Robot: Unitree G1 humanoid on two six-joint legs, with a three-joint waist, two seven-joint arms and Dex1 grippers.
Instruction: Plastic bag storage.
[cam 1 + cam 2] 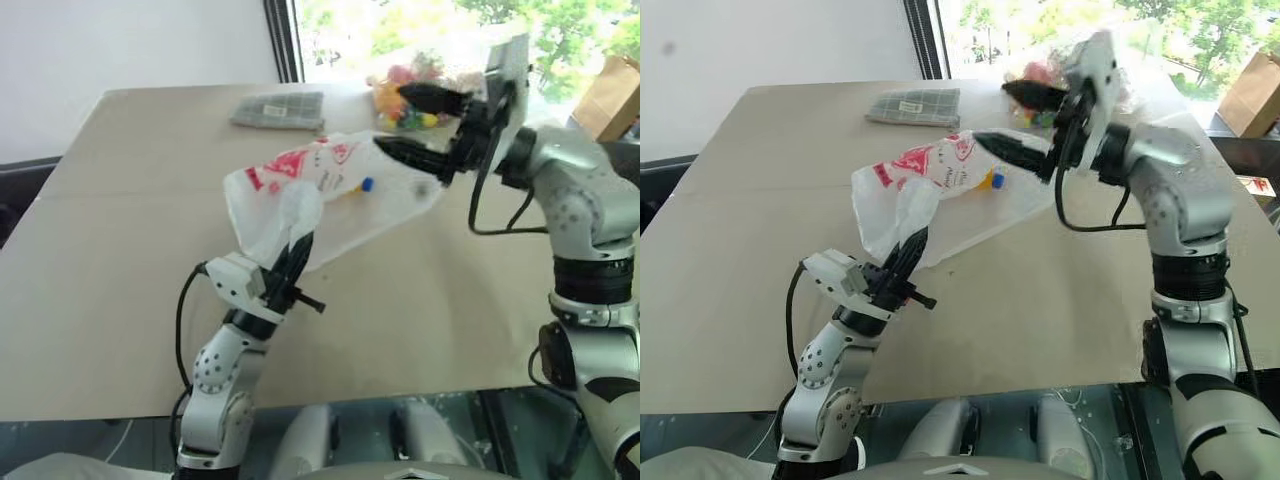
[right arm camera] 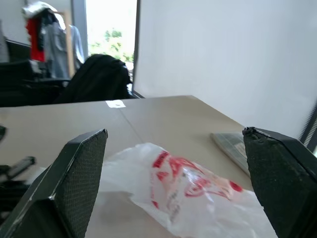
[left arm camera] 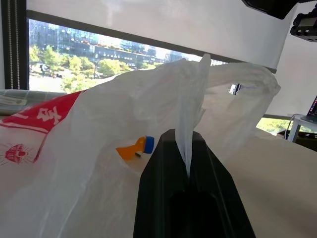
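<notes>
On the tan table (image 1: 120, 300) by the window, our left gripper (image 1: 290, 262) is clamped on a pinch of the plastic bag (image 1: 330, 195), which stretches from those fingers toward our right gripper (image 1: 420, 125), spread wide just above the bag's far end.

Plastic bag (image 1: 330, 195) — translucent white, red print; orange bottle (image 1: 350, 189) — blue cap.

Bare table (image 1: 120, 250) lies open left of the plastic bag (image 1: 330, 195). Beyond it, a grey flat packet (image 1: 280, 110) and a bag of colourful items (image 1: 405, 95) crowd the far edge.
</notes>
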